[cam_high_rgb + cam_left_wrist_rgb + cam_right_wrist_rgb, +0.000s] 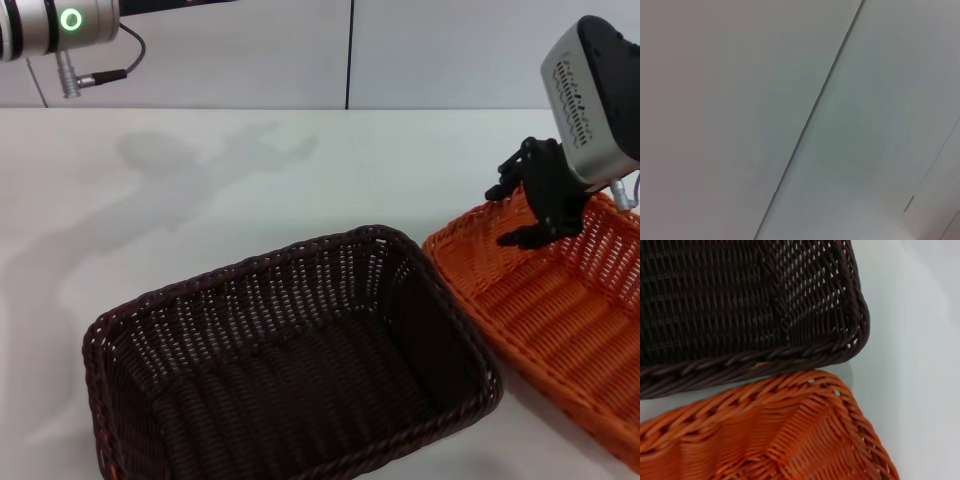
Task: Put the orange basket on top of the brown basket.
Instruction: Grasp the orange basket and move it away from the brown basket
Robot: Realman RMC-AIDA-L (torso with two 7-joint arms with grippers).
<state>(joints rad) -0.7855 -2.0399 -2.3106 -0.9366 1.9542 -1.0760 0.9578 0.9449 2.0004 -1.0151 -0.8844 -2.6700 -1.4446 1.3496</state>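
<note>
The orange basket (560,310) sits on the white table at the right, its near end cut off by the frame edge. The brown basket (290,370) sits beside it at the front centre, their rims almost touching. My right gripper (508,214) hangs over the far corner of the orange basket, just above its rim, with fingers spread open and empty. The right wrist view shows the orange basket's corner (790,435) next to the brown basket's rim (755,360). My left arm (50,25) is parked high at the far left, and its gripper is out of view.
The white table (200,180) stretches behind and to the left of the baskets. A pale wall with a panel seam (810,120) stands behind; the left wrist view shows only this wall.
</note>
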